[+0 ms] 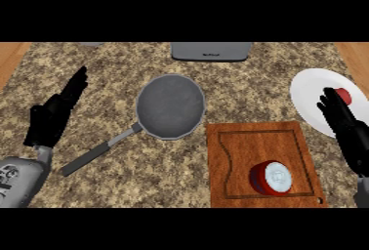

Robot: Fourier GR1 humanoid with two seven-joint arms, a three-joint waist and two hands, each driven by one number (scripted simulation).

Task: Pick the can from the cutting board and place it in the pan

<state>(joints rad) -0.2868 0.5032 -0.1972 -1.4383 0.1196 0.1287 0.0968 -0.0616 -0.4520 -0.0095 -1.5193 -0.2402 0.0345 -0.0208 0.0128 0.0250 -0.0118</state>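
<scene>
A red can [271, 177] with a silver top lies on the wooden cutting board [245, 141], near its lower right corner. A grey pan [171, 105] sits left of the board, its handle [97, 154] running down to the left. My right hand [346, 128] is open, fingers straight, just right of the board and apart from the can. My left hand [56, 113] is open at the left edge, fingers up, resting well away from the pan.
A white plate [317, 100] with a small red object [343, 95] on it lies at the right, partly behind my right hand. A grey appliance [210, 51] stands at the counter's back edge. Wooden floor shows past both sides of the counter.
</scene>
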